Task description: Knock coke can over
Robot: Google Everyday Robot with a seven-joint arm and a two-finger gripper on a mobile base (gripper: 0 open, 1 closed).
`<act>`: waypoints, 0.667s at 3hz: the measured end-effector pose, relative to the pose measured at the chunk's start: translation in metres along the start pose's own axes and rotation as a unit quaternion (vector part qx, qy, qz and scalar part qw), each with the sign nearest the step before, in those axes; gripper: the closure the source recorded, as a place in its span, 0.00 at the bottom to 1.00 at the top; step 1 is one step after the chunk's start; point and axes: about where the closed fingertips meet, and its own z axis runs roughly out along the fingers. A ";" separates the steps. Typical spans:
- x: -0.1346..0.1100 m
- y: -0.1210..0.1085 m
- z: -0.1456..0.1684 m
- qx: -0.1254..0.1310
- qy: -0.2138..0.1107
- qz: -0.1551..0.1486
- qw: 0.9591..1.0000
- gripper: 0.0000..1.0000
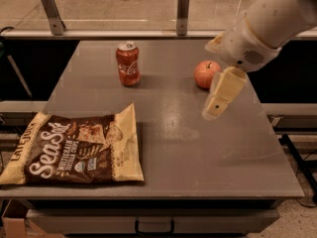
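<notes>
Red aluminium, the coke can [128, 64] stands upright at the far left of the surface [198, 152], so the knock is not yet done. The tool [214, 108] hangs near the apple [205, 74], well apart from the can; it is wide open. Approach and push likely remain.

Red coke can [128, 64], upright, silver top, hand [214, 109] well to its right

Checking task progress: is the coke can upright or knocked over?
Upright: the coke can stands on its base, silver top up. The gripper hangs right of it, apart.
</notes>
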 end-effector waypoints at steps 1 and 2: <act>-0.047 -0.029 0.039 -0.005 -0.072 -0.013 0.997 0.00; -0.083 -0.060 0.073 -0.007 -0.135 -0.003 0.991 0.00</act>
